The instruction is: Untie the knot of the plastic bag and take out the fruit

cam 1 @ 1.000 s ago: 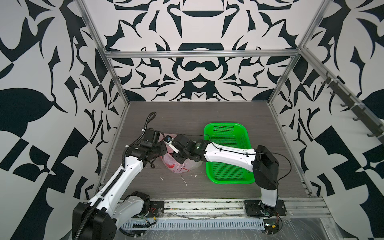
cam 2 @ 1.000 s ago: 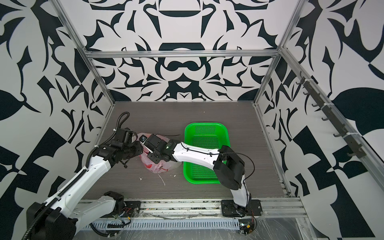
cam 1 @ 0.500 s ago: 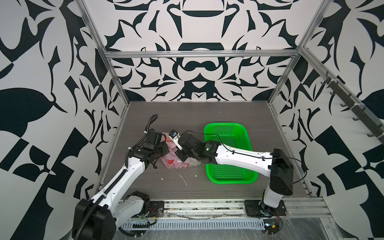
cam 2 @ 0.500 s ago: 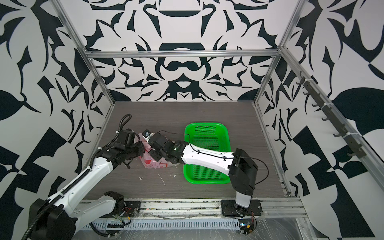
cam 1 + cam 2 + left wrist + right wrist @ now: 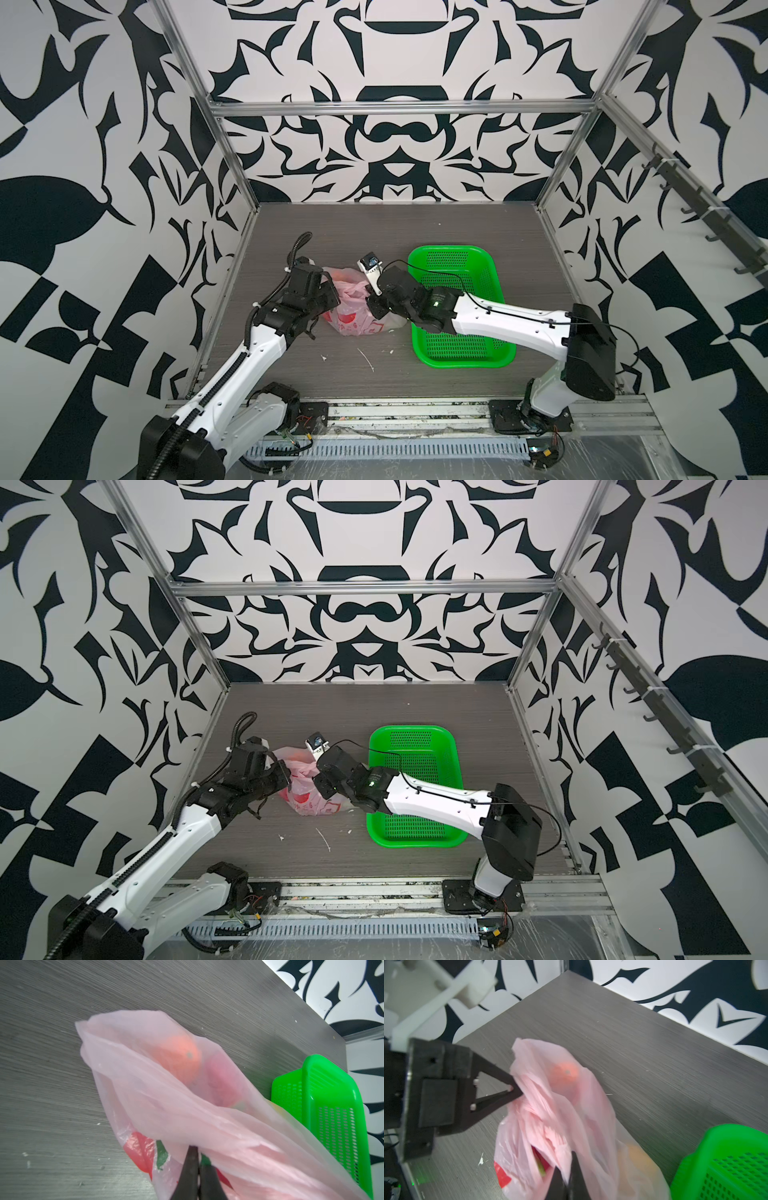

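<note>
White scraps (image 5: 365, 359) lie near the front edge of the table (image 5: 374, 232). Behind them the plastic bag (image 5: 353, 309) sits left of table centre, just beside the green basket (image 5: 465, 364). The left tool (image 5: 198, 1154) is pinched tight on the bag's left side, and the right tool (image 5: 566, 1167) on its right side. The fruit is inside the bag; an orange (image 5: 182, 1057) shows through at the far end. Can't make out the knot.

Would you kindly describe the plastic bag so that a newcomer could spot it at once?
On the grey table, beside the green basket, the plastic bag sits between the left pincer and the right pincer, which both pinch it. It alone is soft, translucent pink, with a red print and fruit showing through.
</note>
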You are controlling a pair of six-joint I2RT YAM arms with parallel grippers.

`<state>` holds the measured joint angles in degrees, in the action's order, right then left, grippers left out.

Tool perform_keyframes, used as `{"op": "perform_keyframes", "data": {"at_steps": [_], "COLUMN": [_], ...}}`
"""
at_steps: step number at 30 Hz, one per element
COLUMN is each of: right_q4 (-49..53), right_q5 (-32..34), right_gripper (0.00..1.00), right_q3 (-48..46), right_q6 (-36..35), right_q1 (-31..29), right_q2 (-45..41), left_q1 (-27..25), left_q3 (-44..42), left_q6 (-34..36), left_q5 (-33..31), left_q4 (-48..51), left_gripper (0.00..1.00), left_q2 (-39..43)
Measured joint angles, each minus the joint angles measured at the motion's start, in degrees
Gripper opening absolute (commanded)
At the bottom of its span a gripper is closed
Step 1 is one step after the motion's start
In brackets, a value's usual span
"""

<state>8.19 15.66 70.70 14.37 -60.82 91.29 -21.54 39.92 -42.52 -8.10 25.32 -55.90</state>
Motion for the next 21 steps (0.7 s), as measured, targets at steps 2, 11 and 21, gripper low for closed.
{"op": "perform_keyframes", "data": {"at_steps": [2,11,21], "right_q4": [0.4,1.3,1.2], "right_q5": [0.1,1.3,2.6], "right_gripper": [0.00,0.00,0.00], "right_q3": [-0.8,-3.6,-6.2], "right_q6": [0.8,2.8,6.1], "right_q1": [1.2,1.7,2.4], "right_q2": [-1.7,-3.7,-6.5], "left_q1": [0.3,0.4,1.2], "left_q3": [-0.3,-0.3,-0.2], "left_q6": [-1.0,-2.7,-3.5], "left_q5": [-0.1,-1.6,0.4], "left_q4": [-0.1,-0.2,0.9], "left_gripper": [0.04,0.03,0.28], "left_q2": [0.0,-0.2,0.1]}}
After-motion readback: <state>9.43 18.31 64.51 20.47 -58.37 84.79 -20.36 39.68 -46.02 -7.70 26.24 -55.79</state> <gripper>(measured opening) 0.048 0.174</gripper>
